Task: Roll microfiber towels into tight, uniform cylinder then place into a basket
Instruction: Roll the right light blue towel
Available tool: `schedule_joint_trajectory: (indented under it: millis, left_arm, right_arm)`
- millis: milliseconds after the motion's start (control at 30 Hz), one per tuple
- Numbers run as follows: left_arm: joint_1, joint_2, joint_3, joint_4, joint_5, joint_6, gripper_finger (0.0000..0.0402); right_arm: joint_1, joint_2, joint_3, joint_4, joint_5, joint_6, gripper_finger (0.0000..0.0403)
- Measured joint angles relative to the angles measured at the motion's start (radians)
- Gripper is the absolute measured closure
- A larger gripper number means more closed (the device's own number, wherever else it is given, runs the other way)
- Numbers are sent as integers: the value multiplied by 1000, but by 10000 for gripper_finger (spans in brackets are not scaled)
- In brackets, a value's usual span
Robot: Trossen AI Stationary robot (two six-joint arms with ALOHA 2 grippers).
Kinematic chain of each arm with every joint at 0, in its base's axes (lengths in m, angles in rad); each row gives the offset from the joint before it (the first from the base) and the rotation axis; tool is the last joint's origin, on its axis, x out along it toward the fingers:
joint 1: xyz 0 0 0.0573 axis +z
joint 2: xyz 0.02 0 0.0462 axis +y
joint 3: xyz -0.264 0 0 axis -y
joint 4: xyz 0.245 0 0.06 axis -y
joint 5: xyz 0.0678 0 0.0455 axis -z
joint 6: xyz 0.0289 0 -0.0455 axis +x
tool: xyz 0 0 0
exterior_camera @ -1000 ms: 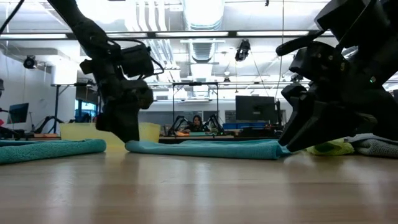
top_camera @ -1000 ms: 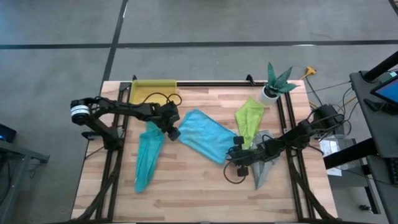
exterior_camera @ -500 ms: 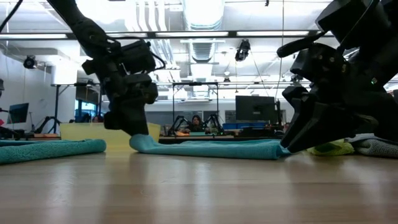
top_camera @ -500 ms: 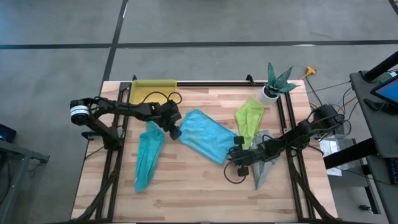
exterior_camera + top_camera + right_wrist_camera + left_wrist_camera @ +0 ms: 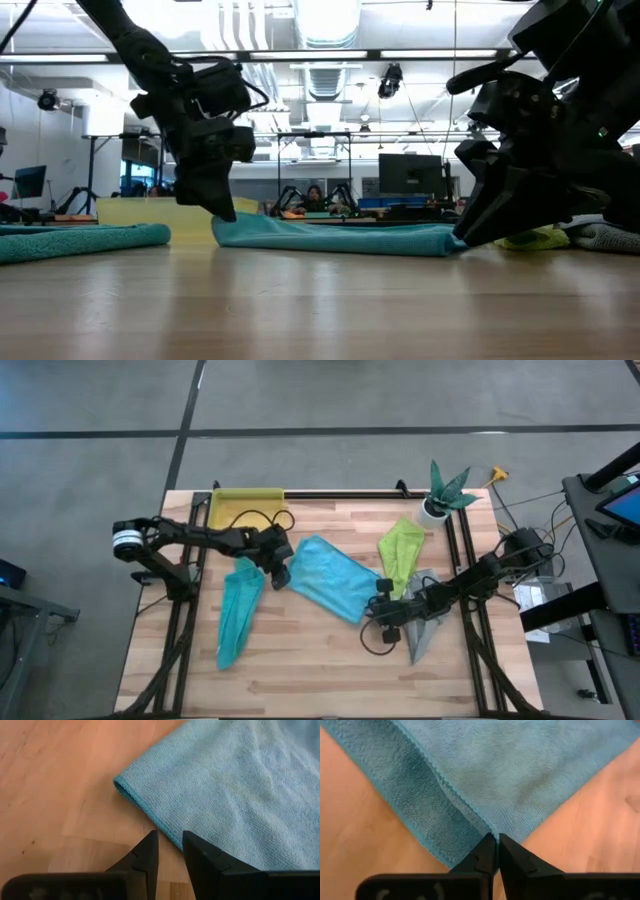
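Even, bright overhead light from ceiling strips (image 5: 330,52) gives soft, faint shadows on the tabletop (image 5: 300,660), while the low view's foreground is blurred and both wrist views are sharp.

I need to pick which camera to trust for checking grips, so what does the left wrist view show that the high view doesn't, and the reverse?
Only the left wrist view shows the left claw pinched shut on the folded edge of the light blue towel, with its double layer visible. Only the high view shows the whole layout: the teal towel, lime green towel, grey towel, yellow basket, plant pot, and the right claw at the light blue towel's opposite edge. Both show the light blue towel lying on the wooden table.
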Motion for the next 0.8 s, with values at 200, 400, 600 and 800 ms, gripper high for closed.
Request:
schedule_joint_trajectory:
  millis: [200, 400, 600, 800]
  left_arm:
    - [-20, -24, -1, -4, 0, 18, 400]
    - [-19, -100, -3, -64, 1, 19, 401]
    - [-23, -211, -52, -76, 1, 6, 401]
    - [-71, -263, -165, -25, 1, -51, 401]
  right_arm:
    - [0, 0, 0, 0, 0, 3, 325]
    - [0, 0, 0, -1, 0, 4, 324]
    - [0, 0, 0, -4, 0, 4, 328]
    - [0, 0, 0, -8, 6, 0, 332]
